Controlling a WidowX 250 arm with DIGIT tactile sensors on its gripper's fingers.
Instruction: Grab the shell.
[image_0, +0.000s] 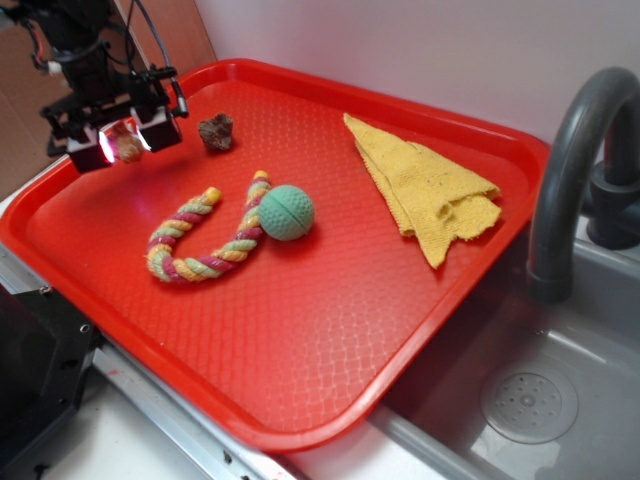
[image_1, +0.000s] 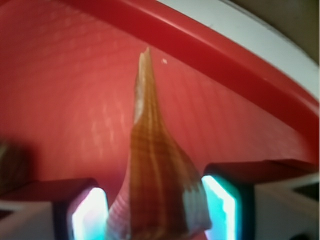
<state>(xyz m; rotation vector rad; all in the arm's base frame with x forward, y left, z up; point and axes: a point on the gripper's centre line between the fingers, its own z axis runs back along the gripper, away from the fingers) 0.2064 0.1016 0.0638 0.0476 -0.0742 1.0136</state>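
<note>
Black and boxy, the gripper (image_0: 126, 142) hung over the far left corner of the red tray (image_0: 300, 400), its two glowing pads closed from either side on the shell (image_0: 127, 145). From where I stood the shell looked pale orange-tan, a small ridged thing wedged right between the pads and lifted a little off the tray floor. The wrist view showed it more plainly: the shell (image_1: 155, 190) sat squarely in the pinch, its broad banded body filling the gap between the lit pads, its thin pointed tip reaching out ahead toward the tray's raised rim.

Just beside the gripper, to its right, lay a dark brown jagged lump (image_0: 216, 131), apart from the pads. Nearer the middle of the tray a striped rope toy (image_0: 205, 245) curled in a U, and a green ball (image_0: 286, 212) rested touching its one end. A crumpled yellow cloth (image_0: 425, 185) lay over toward the right edge. Beyond the tray stood a dark grey tap (image_0: 580, 160) over a grey sink (image_0: 525, 405)
</note>
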